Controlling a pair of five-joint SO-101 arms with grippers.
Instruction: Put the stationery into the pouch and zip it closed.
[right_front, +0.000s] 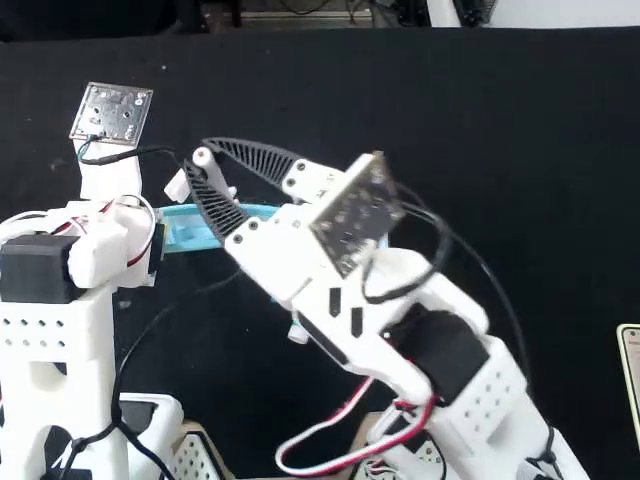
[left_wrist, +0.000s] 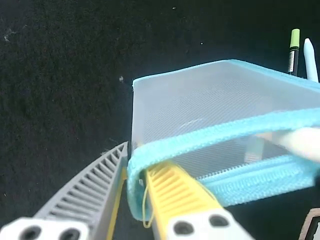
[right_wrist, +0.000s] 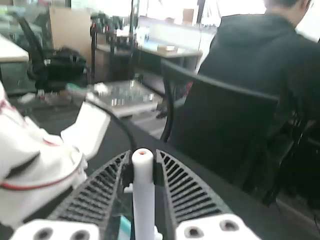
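Note:
A light-blue mesh pouch (right_front: 190, 232) (left_wrist: 200, 105) is held above the black table between the two arms. My left gripper (left_wrist: 135, 156) is shut on the pouch's corner rim: the yellow finger (left_wrist: 172, 192) sits inside the opening and the grey finger (left_wrist: 95, 187) outside. My right gripper (right_front: 203, 153) (right_wrist: 142, 156) is shut on a white pen (right_wrist: 143, 195) (right_front: 203, 157), held tilted over the pouch. A blurred white pen (left_wrist: 300, 142) shows in the gap between the pouch's zipper edges. Beyond the pouch, a green pen (left_wrist: 294, 50) and a pale blue pen (left_wrist: 309, 59) lie on the table.
The right arm's body (right_front: 400, 320) covers the table's middle and part of the pouch. A pale card-like object (right_front: 630, 365) lies at the table's right edge. Black cable (right_front: 150, 330) runs beside the left arm's base. Bare black cloth (right_front: 480, 120) stretches behind the arms.

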